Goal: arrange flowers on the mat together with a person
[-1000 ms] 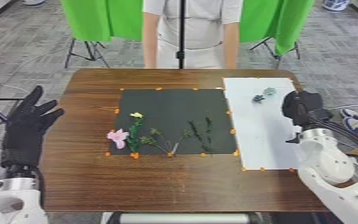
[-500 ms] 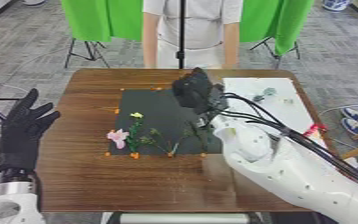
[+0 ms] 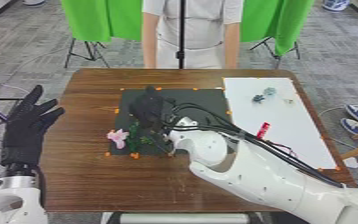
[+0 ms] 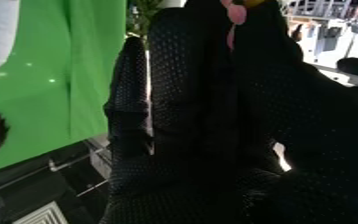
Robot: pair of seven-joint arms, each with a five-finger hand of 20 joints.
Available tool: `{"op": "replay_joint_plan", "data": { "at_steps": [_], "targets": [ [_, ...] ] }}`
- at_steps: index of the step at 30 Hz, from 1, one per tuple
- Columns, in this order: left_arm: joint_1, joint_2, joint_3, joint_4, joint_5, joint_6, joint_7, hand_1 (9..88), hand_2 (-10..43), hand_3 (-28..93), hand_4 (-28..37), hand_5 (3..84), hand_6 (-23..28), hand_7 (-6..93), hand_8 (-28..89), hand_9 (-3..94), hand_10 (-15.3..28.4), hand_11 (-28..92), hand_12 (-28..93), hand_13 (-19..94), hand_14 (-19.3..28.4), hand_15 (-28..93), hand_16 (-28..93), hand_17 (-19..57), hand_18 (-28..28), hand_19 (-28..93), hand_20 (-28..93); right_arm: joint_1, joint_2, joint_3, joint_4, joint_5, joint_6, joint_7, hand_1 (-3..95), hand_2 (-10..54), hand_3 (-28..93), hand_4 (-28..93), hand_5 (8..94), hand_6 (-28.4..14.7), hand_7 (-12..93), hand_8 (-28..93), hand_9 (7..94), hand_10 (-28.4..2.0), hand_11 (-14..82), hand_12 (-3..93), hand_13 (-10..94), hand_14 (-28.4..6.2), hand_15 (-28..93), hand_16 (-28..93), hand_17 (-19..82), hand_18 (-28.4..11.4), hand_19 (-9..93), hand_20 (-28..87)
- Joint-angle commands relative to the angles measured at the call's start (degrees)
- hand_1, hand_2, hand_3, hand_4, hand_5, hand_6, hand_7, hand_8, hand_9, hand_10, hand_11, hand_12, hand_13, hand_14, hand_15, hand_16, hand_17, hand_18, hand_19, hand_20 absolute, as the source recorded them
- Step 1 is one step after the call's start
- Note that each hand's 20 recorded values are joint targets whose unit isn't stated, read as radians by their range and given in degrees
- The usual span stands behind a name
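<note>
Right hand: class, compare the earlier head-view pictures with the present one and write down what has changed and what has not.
The right hand moved left, from over the right side of the white sheet to over the left part of the black mat. Whether it took hold of anything cannot be told. The pink flower and the left hand stayed about where they were.

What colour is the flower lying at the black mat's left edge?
Pink, best seen in the head view.
</note>
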State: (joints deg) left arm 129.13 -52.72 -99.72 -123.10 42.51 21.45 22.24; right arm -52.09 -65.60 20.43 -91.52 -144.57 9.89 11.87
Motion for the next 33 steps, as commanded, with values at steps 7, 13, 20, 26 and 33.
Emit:
{"op": "replay_joint_plan", "data": {
  "at_steps": [7,13,20,26,33],
  "targets": [
    [-0.8,-1.23,0.22,0.67,0.89,-1.34,-1.56,21.4,4.0,79,-28.3,32.1,3.8,8.3,-8,33.4,16.8,23,10,24,24.1,49,-8,-7.8,21.5,45,16,-0.4,-0.6,-1.5,2.2,-4.4,-3.1,-0.2,58.6,-9.5,67,-28,74.5,6.6,36,-5,79.9,-4.7,17.1,38.5,67,-1.6,50,35,23,-10.8,64,33],
    [-0.5,-1.4,0.05,0.6,0.82,-1.26,-1.51,21.4,4.0,79,-28.3,32.1,3.8,8.4,-8,33.4,16.8,23,10,24,24.1,49,-8,-7.9,21.5,45,16,-1.2,-0.6,0.2,1.8,-5.5,-6.4,-1.3,56.0,-9.5,68,-28,72.5,6.9,35,-6,76.2,-4.9,16.8,37.1,62,-2.3,51,32,20,-10.7,61,32],
    [0.3,0.04,0.48,0.42,-0.5,-0.28,-0.49,21.6,3.9,80,-28.3,32.1,3.7,8.5,-8,33.4,16.8,23,10,24,24.1,49,-8,-7.8,21.5,45,16,-2.0,-0.7,1.4,1.2,-6.7,-8.5,-3.0,51.4,-9.5,68,-28,69.1,7.3,37,-8,72.6,-5.7,19.0,34.3,57,-4.8,56,26,15,-10.8,59,33],
    [0.0,-0.3,0.42,0.4,0.0,-0.45,-0.87,21.8,3.8,80,-28.3,32.1,3.7,8.6,-8,33.5,16.8,23,10,24,24.1,49,-8,-7.8,21.5,45,16,-2.0,-0.6,1.5,0.9,-7.5,-9.1,-3.6,49.6,-9.5,69,-28,68.1,7.3,37,-9,69.2,-6.4,25.5,28.9,56,-5.8,58,22,14,-11.0,58,34],
    [0.2,-0.87,0.11,0.32,0.36,-0.64,-1.23,22.2,3.9,80,-28.3,32.1,3.7,8.6,-8,33.5,16.9,23,10,24,24.2,49,-8,-7.8,21.5,45,16,-2.0,-0.5,2.0,0.7,-8.5,-9.5,-4.7,44.4,-9.5,73,-28,65.6,6.8,35,-8,64.9,-7.9,34.1,21.8,54,-7.0,61,17,13,-11.2,58,34]
  ]
}}
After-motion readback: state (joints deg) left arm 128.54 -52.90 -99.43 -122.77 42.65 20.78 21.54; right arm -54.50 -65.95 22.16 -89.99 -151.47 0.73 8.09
